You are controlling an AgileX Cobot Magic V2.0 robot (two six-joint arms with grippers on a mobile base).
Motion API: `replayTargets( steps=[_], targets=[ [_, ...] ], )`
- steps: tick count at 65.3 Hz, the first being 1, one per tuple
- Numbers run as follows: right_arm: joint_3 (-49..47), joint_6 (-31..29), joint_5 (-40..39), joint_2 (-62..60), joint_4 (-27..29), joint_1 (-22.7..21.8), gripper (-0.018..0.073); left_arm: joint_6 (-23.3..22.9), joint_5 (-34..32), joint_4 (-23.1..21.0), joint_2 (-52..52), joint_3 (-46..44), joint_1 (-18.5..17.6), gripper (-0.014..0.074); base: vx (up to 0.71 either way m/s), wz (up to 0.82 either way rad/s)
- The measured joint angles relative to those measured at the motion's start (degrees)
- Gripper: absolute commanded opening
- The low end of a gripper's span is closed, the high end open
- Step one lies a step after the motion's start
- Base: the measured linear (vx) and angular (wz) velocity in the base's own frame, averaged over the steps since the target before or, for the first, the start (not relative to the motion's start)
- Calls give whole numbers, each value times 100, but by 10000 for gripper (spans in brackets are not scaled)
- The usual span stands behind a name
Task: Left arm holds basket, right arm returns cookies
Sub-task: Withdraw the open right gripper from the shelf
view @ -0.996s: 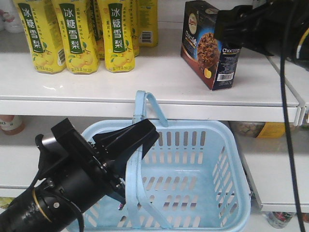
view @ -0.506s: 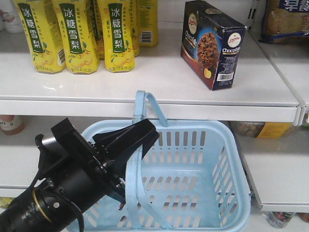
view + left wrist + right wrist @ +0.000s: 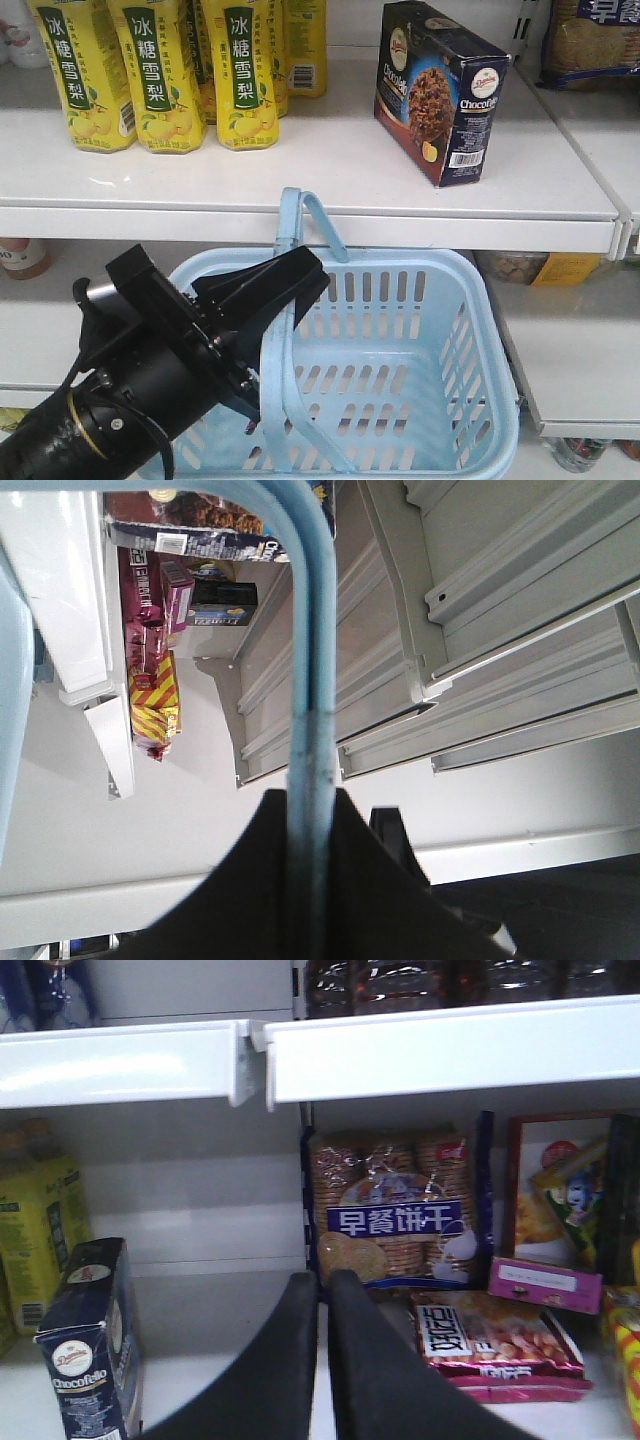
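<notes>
Chocofello carton [image 3: 437,92] stands on shelf [image 3: 330,190]; left tool [image 3: 262,300] pinches basket handle [image 3: 284,330]; right tool [image 3: 322,1360] pressed together, empty. Return looks done; next, withdraw clear.

Front view: bright, even overhead light, white shelf [image 3: 330,160] near blown out, with glare on the yellow drink cartons [image 3: 160,70]. My left arm [image 3: 120,400] is soft and close to the lens; its black body loses detail. The Chocofello carton [image 3: 440,95] throws a short, soft shadow on the shelf. Left wrist view: basket handle [image 3: 310,680] is blurred mid-frame, and my left hand [image 3: 305,890] is a dark silhouette at the bottom edge. Right wrist view: dimmer and grainy, the upper shelf edge [image 3: 440,1050] overexposed; my right hand [image 3: 322,1360] is black, blurred, featureless. The biscuit bag [image 3: 400,1210] has specular glare.
</notes>
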Motion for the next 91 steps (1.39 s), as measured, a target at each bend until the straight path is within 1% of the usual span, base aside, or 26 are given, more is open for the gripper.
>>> replayTargets(
  steps=[7,13,20,29,44,53,63,91],
  targets=[
    [0,-7,358,-369,18,0,-3,0,0,0,0,0,0,0,0,0],
    [116,-183,522,-768,64,0,-3,0,0,-5,0,0,0,0,0,0],
    [586,-432,583,-1329,270,0,-3,0,0,-5,0,0,0,0,0,0],
    [1285,-519,623,-2041,626,0,-3,0,0,-5,0,0,0,0,0,0],
    [2402,-688,627,-3015,821,0,-3,0,0,-5,0,0,0,0,0,0],
    [2922,-731,627,-3310,867,0,-3,0,0,-5,0,0,0,0,0,0],
    [3083,-731,641,-3334,910,0,-3,0,0,-5,0,0,0,0,0,0],
    [3083,-731,641,-3334,952,0,-3,0,0,-5,0,0,0,0,0,0]
  ],
)
